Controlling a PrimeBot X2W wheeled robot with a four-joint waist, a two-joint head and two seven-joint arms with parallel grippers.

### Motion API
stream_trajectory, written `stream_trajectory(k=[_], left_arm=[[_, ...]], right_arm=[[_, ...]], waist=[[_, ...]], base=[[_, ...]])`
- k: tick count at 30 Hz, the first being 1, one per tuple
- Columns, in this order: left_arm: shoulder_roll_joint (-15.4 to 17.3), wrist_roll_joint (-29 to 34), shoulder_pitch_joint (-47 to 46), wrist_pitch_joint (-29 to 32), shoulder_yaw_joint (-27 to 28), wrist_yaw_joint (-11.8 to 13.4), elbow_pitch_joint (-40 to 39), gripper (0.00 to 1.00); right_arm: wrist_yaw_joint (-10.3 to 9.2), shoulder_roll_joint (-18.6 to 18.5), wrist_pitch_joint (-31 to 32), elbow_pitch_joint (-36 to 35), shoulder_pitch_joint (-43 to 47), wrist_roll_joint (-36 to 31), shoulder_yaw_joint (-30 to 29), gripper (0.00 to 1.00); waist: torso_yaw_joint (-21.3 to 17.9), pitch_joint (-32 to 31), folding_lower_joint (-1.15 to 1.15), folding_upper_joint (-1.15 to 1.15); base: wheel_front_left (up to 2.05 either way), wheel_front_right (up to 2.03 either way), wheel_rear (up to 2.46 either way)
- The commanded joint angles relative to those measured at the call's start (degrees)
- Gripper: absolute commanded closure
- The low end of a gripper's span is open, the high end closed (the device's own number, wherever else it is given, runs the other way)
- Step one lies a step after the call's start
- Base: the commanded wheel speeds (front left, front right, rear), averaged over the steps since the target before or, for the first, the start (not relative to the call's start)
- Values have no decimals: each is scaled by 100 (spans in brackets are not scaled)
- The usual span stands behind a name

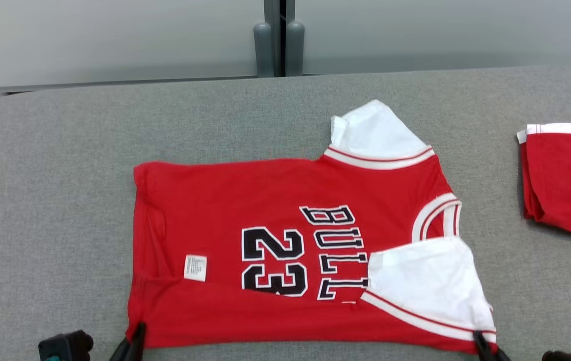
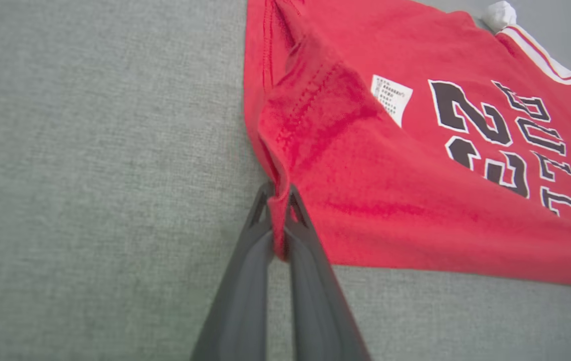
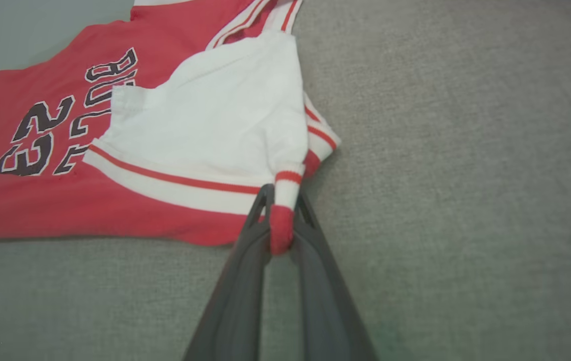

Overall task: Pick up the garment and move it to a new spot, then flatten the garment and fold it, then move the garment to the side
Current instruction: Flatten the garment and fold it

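Note:
A red jersey (image 1: 275, 200) with white sleeves and black "BULLS 23" lettering lies spread on the grey table (image 1: 54, 200), collar end to the right. Its near edge is folded over the body, and the near white sleeve (image 1: 425, 281) covers part of the lettering. My left gripper (image 1: 137, 333) is shut on the jersey's near left hem corner (image 2: 279, 220). My right gripper (image 1: 481, 341) is shut on the near right corner by the striped sleeve trim (image 3: 282, 220). Both stand at the table's front edge.
A second red garment (image 1: 566, 180) with white trim lies folded at the right edge of the table. A pale wall with a grey post (image 1: 277, 45) runs behind the table's far edge. Bare grey cloth stretches left of the jersey.

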Motion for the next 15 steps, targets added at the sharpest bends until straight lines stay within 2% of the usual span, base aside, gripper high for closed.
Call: stream_trajectory(k=[1, 3, 4, 5, 6, 12, 15], left_arm=[[30, -21, 64, 42, -9, 14, 0, 100], [36, 18, 83, -7, -26, -4, 5, 100], [9, 47, 78, -78, -24, 0, 28, 53], [-24, 58, 95, -110, -58, -3, 84, 0], [-72, 98, 74, -215, -46, 18, 132, 0], [-228, 571, -112, -1110, 80, 288, 236, 0], [-174, 843, -275, -1466, 131, 394, 100, 0]], right_arm=[[-2, 48, 19, -65, 124, -11, -22, 100], [-2, 77, 47, -66, 160, -11, -7, 100], [-2, 93, 76, -37, 179, -18, 23, 82], [-2, 94, 40, -29, 144, -53, 23, 58], [-2, 71, 23, -25, 98, -95, 23, 0], [-1, -63, -236, -340, -354, -431, -116, 0], [-1, -104, -180, -706, -610, -568, -195, 0]], waist=[[-9, -37, 1, 0], [-10, -53, 1, 0], [-7, -75, 1, 0], [-5, -92, 1, 0], [-5, -110, 1, 0], [-31, -226, 1, 0], [-51, -271, 1, 0]], base=[[0, 0, 0], [0, 0, 0], [0, 0, 0], [0, 0, 0], [0, 0, 0], [0, 0, 0], [0, 0, 0]])
